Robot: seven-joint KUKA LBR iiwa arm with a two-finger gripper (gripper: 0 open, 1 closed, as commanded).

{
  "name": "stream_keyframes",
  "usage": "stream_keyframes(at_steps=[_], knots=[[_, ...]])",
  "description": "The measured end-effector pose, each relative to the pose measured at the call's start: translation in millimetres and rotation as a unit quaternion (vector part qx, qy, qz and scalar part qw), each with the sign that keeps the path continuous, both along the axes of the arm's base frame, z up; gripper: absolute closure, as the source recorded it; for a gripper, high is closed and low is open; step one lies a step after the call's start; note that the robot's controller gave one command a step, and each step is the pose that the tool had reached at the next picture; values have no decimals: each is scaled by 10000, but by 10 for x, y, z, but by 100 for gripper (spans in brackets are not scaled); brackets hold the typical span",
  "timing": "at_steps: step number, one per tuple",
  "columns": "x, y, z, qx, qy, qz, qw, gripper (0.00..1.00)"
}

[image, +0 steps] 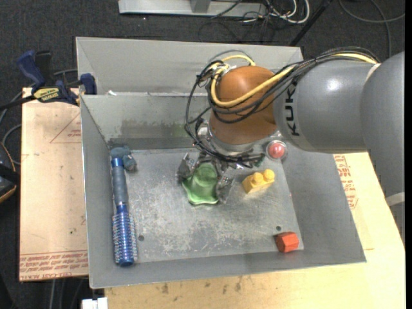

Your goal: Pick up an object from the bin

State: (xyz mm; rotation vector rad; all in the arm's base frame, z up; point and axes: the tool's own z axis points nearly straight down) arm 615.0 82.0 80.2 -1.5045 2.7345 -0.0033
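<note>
- Grey metal bin [193, 234]: I saw the arm reaching into it from the right, with its orange wrist cover [241, 105] hanging over the middle of the floor.
- The gripper [206, 177] was down at floor level, right over a soft green lump [201, 190] lying near the bin's centre.
- Its fingers [187, 170] stood spread apart, one on the lump's left edge and one on its right, so the green lump sat between them.
- I could not tell whether the fingers were pressing it. The lump lay flat on the floor and was not lifted.
- A yellow toy block [257, 181] lay just beside the gripper on its right, apart from the green lump.
- A small orange-red cube [287, 242] sat well apart from them, in the near right corner.
- A long blue brush [120, 205] lay along the left wall, with its bristled end toward the near side and its handle toward the back wall.
- Bare floor lay between the brush and the gripper.
</note>
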Motion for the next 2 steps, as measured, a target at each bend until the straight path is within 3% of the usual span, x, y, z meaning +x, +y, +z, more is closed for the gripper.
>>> stream_keyframes(at_steps=[1,2], knots=[[1,0,5,4,-2,-2,10000,100],[-20,177,1217,-36,38,1093,9940,100]])
